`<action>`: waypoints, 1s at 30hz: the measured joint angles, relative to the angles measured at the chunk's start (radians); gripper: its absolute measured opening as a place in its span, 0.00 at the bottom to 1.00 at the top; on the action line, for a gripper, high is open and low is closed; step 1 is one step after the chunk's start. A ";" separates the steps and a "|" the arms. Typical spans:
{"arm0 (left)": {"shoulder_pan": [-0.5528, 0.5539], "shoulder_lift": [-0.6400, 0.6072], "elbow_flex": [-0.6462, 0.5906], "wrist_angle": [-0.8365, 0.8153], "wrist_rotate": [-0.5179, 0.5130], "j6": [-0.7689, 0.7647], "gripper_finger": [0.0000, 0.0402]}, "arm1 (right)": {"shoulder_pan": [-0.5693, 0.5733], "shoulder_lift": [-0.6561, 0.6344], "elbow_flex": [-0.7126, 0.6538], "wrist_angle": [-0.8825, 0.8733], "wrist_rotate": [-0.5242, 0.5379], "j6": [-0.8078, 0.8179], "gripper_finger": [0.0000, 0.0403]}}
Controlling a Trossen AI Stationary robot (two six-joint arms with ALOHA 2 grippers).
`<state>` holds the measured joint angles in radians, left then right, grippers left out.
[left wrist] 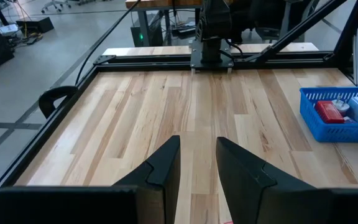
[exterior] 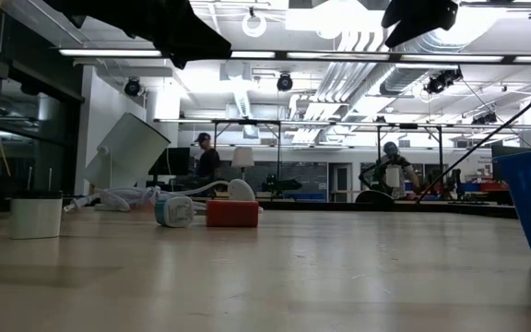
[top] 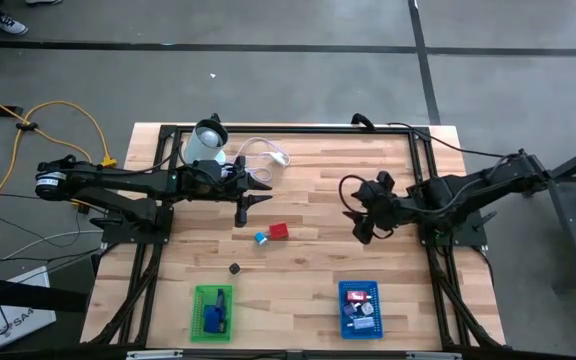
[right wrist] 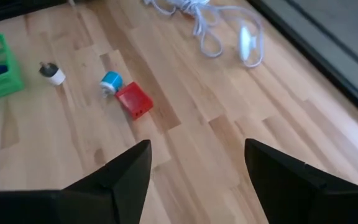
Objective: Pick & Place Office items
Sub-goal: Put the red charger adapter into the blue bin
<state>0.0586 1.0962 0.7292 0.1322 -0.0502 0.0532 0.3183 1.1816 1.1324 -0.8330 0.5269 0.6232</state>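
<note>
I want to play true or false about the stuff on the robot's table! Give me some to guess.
1. The red block lies right beside the little blue-and-white piece. True.
2. The green basket is empty. False: something blue sits in it.
3. The right hand is open and holds nothing. True.
4. The white cable is inside the blue basket. False: it lies on the table at the far edge.

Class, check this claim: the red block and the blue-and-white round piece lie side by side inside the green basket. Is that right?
Not quite. The red block and the blue-and-white round piece do lie side by side, but on the bare wooden table, well apart from the green basket. The high view shows this, and the right wrist view agrees.
</note>
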 joint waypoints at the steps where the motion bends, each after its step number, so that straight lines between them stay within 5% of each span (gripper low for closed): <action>1: 0.000 0.000 0.000 0.000 0.000 0.000 0.24 | 0.000 0.000 0.000 0.000 -0.013 0.000 0.61; 30: 0.000 0.000 0.000 0.000 0.000 0.000 0.24 | 0.000 0.000 0.000 0.007 -0.066 0.000 0.61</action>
<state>0.0589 1.0962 0.7292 0.1322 -0.0498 0.0532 0.3185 1.1820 1.1324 -0.8257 0.4607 0.6235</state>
